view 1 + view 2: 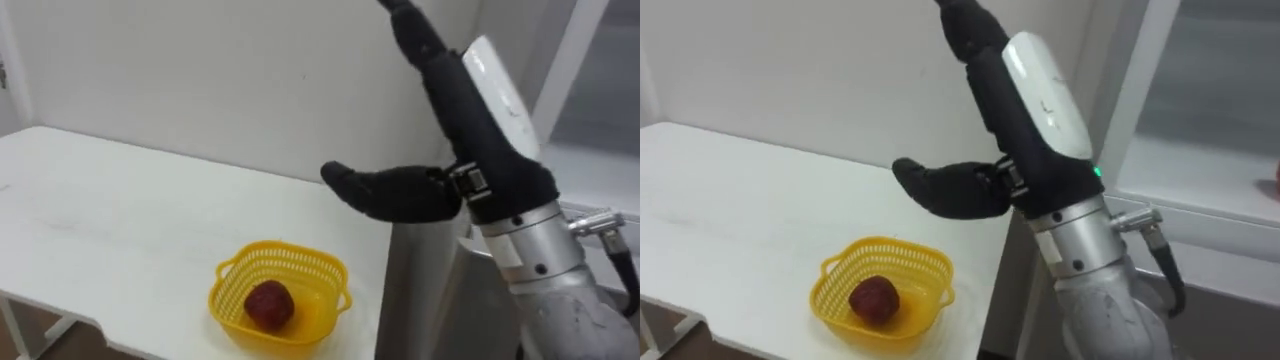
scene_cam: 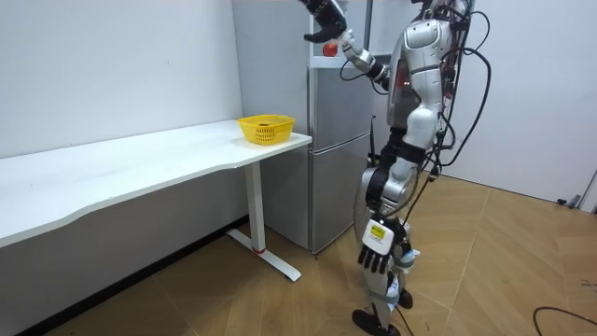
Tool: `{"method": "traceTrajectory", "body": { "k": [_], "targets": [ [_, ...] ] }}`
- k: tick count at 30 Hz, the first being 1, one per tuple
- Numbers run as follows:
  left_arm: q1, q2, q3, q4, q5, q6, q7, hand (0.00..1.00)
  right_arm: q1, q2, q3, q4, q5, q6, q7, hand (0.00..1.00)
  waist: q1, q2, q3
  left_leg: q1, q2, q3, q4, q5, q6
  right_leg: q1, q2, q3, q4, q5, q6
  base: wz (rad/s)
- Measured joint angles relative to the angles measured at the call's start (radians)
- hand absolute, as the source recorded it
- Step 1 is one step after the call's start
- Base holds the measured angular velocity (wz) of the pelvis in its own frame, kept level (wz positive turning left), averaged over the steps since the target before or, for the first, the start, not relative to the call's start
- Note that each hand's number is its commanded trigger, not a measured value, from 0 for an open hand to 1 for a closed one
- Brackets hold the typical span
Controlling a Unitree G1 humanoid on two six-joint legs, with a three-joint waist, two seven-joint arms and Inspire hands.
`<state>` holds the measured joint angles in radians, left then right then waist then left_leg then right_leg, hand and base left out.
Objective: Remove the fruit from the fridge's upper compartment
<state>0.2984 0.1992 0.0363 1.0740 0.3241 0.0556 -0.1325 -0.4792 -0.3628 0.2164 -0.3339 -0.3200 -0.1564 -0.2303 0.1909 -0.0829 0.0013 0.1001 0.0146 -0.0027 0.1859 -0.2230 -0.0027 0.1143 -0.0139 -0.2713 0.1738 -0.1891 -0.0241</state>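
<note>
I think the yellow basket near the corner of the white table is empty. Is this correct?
Not quite. The yellow basket does stand near the corner of the white table, but it is not empty: a dark red fruit lies inside it. The left eye view shows this clearly.

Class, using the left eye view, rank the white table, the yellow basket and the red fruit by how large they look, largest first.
1. white table
2. yellow basket
3. red fruit, lying inside the basket

All three differ plainly in size, so none is ranked level.
</note>
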Motion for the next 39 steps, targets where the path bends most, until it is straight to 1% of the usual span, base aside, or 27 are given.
{"method": "traceTrajectory", "body": {
  "k": [1, 2, 3, 4, 6, 7, 8, 10, 11, 13, 17, 20, 23, 27, 29, 36, 37, 39],
  "targets": [
    [-0.005, 0.0, -0.001, 0.0, -0.001, -0.003, 0.01, 0.0, 0.001, 0.0, -0.015, -0.01, 0.0, -0.011, -0.016, 0.0, -0.012, 0.002, -0.0001, 0.002, 0.001, 0.005, 0.0, 0.0, 0.0, -0.001, 0.001, 0.008, 0.0, 0.0, 0.0, -0.12],
    [-0.011, -0.001, -0.001, 0.007, -0.001, -0.013, 0.023, 0.0, 0.005, 0.001, -0.029, -0.011, 0.001, -0.026, -0.03, 0.0, -0.023, 0.005, 0.001, 0.01, 0.001, 0.012, 0.0, 0.0, 0.0, 0.003, 0.002, 0.019, 0.0, 0.001, -0.001, -0.17],
    [-0.014, -0.001, -0.001, 0.007, -0.001, -0.015, 0.026, 0.0, 0.013, 0.001, -0.043, -0.013, 0.001, -0.031, -0.034, 0.0, -0.026, 0.006, 0.0015, 0.014, 0.002, 0.018, 0.0, 0.0, 0.0, 0.007, 0.002, 0.021, 0.0, 0.001, -0.001, -0.15],
    [-0.015, -0.001, 0.0, 0.007, -0.002, -0.022, 0.034, 0.0, 0.033, 0.001, -0.067, -0.021, 0.001, -0.038, -0.052, 0.0, -0.031, 0.008, -0.0003, 0.017, 0.002, 0.024, 0.0, 0.0, 0.0, 0.01, 0.002, 0.021, 0.0, 0.001, -0.001, -0.07],
    [-0.019, 0.0, 0.0, 0.008, -0.003, -0.03, 0.036, 0.0, 0.06, 0.001, -0.097, -0.043, 0.0, -0.041, -0.078, 0.0, -0.047, 0.011, 0.0002, 0.022, 0.003, 0.034, 0.0, 0.0, 0.0, 0.012, 0.002, 0.024, 0.001, 0.001, 0.0, -0.07],
    [-0.019, -0.001, -0.001, 0.012, -0.006, -0.034, 0.035, 0.0, 0.077, 0.001, -0.111, -0.051, -0.003, -0.047, -0.087, 0.0, -0.049, 0.016, 0.0025, 0.03, 0.006, 0.046, -0.001, 0.0, 0.0, 0.014, 0.002, 0.026, 0.002, 0.001, -0.001, -0.18],
    [-0.019, -0.002, -0.003, 0.023, -0.01, -0.036, 0.035, 0.0, 0.084, 0.001, -0.12, -0.051, -0.002, -0.05, -0.09, 0.0, -0.058, 0.021, 0.0026, 0.033, 0.007, 0.053, -0.001, 0.0, 0.0, 0.015, 0.002, 0.027, 0.005, 0.001, -0.001, -0.17],
    [-0.019, -0.004, -0.003, 0.029, -0.017, -0.036, 0.035, 0.0, 0.09, 0.0, -0.133, -0.057, -0.003, -0.051, -0.103, 0.0, -0.076, 0.025, 0.0011, 0.035, 0.009, 0.054, -0.006, -0.001, 0.0, 0.009, 0.002, 0.025, 0.012, 0.001, -0.001, -0.04],
    [-0.021, -0.004, -0.003, 0.034, -0.017, -0.036, 0.035, 0.0, 0.095, 0.0, -0.145, -0.061, -0.003, -0.054, -0.111, 0.0, -0.087, 0.031, 0.0013, 0.038, 0.009, 0.054, -0.009, 0.0, 0.0, 0.008, 0.003, 0.025, 0.012, 0.001, -0.001, 0.0],
    [-0.02, -0.004, -0.002, 0.042, -0.017, -0.038, 0.035, 0.0, 0.112, 0.0, -0.17, -0.065, -0.005, -0.061, -0.129, 0.0, -0.091, 0.033, -0.0002, 0.049, 0.009, 0.054, -0.015, 0.0, 0.0, 0.014, 0.003, 0.026, 0.013, 0.001, -0.001, 0.0],
    [-0.001, -0.009, -0.002, 0.047, -0.016, -0.038, 0.032, 0.0, 0.117, 0.0, -0.223, -0.065, -0.013, -0.062, -0.158, 0.0, -0.11, 0.038, -0.0002, 0.066, 0.008, 0.055, -0.019, -0.001, 0.0, 0.032, 0.002, 0.028, 0.012, 0.001, -0.001, 0.0],
    [0.004, -0.013, -0.003, 0.048, -0.017, -0.039, 0.026, 0.0, 0.117, 0.0, -0.256, -0.064, -0.017, -0.062, -0.177, 0.0, -0.112, 0.037, -0.0009, 0.069, 0.007, 0.058, -0.019, 0.0, 0.0, 0.034, 0.003, 0.034, 0.012, 0.001, -0.001, -0.03],
    [0.003, -0.014, -0.003, 0.057, -0.019, -0.04, 0.02, 0.0, 0.118, 0.0, -0.266, -0.064, -0.033, -0.062, -0.185, 0.0, -0.114, 0.035, -0.0011, 0.075, 0.007, 0.062, -0.019, 0.0, 0.0, 0.031, 0.004, 0.045, 0.012, 0.0, 0.0, -0.04],
    [0.004, -0.014, -0.002, 0.075, -0.039, -0.04, 0.02, 0.0, 0.119, -0.004, -0.285, -0.054, -0.031, -0.062, -0.21, 0.0, -0.113, 0.028, 0.0004, 0.083, 0.006, 0.064, -0.02, -0.001, 0.0, 0.047, 0.004, 0.044, 0.011, -0.001, 0.001, -0.01],
    [0.005, -0.014, -0.001, 0.086, -0.039, -0.04, 0.02, 0.0, 0.119, -0.013, -0.292, -0.032, -0.005, -0.062, -0.218, 0.0, -0.113, 0.022, 0.0005, 0.086, 0.005, 0.064, -0.019, -0.001, 0.0, 0.05, 0.004, 0.043, 0.011, -0.002, 0.002, 0.0],
    [0.016, -0.014, -0.002, 0.085, -0.039, -0.04, 0.021, 0.0, 0.119, -0.014, -0.314, 0.055, 0.058, -0.06, -0.221, 0.0, -0.11, 0.016, 0.0033, 0.092, 0.004, 0.057, -0.019, -0.001, 0.0, 0.06, 0.003, 0.042, 0.011, -0.004, 0.003, 0.03],
    [0.017, -0.013, -0.001, 0.085, -0.039, -0.039, 0.021, 0.0, 0.119, -0.015, -0.319, 0.076, 0.069, -0.062, -0.227, 0.0, -0.111, 0.013, 0.0034, 0.089, 0.004, 0.053, -0.018, -0.001, 0.0, 0.059, 0.002, 0.036, 0.011, -0.005, 0.003, 0.09],
    [0.019, -0.01, -0.001, 0.084, -0.038, -0.039, 0.02, 0.0, 0.119, -0.032, -0.322, 0.126, 0.111, -0.062, -0.234, 0.0, -0.112, 0.01, 0.0031, 0.085, 0.003, 0.047, -0.017, -0.001, 0.0, 0.057, 0.0, 0.024, 0.009, -0.006, 0.003, 0.11]
  ]
}}
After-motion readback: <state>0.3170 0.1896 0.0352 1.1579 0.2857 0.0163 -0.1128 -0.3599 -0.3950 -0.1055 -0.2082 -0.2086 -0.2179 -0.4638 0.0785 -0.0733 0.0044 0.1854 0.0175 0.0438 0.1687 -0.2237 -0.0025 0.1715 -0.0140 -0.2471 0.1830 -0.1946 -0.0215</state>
